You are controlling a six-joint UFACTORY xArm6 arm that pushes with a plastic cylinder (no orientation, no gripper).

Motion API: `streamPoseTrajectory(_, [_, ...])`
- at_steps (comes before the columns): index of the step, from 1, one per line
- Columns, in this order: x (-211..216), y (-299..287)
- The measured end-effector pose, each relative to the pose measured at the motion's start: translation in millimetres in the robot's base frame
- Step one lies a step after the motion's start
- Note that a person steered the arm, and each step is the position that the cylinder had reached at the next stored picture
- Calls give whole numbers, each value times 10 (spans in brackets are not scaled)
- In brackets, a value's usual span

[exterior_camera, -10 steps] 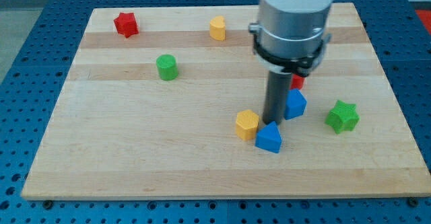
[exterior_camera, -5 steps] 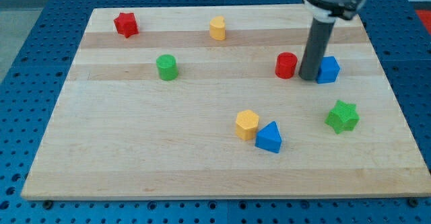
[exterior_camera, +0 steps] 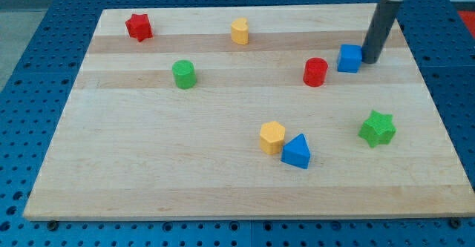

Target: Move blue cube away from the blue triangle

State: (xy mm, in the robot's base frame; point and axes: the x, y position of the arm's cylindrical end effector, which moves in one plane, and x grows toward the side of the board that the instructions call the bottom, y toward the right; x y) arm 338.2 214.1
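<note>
The blue cube (exterior_camera: 349, 58) lies on the wooden board (exterior_camera: 148, 158) at the upper right, just right of the red cylinder (exterior_camera: 315, 72). The blue triangle (exterior_camera: 297, 151) lies low in the middle, touching the yellow hexagon block (exterior_camera: 272, 137) on its left. My tip (exterior_camera: 370, 60) stands right against the blue cube's right side, near the board's right edge. The cube is far up and to the right of the blue triangle.
A green star (exterior_camera: 377, 128) lies at the right. A green cylinder (exterior_camera: 183, 74) lies at the left. A red star (exterior_camera: 139, 27) sits at the upper left and a yellow block (exterior_camera: 239, 31) near the top edge.
The blue cube has moved up, away from the blue triangle, to beside the red cylinder. My tip has swung from the cube's left side to its right side, further up and right.
</note>
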Motion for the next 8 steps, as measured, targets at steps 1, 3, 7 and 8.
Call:
streamPoseTrajectory(1, [10, -62])
streamPoseTrajectory(3, [701, 612])
streamPoseTrajectory(7, [365, -746])
streamPoseTrajectory(8, [-76, -657])
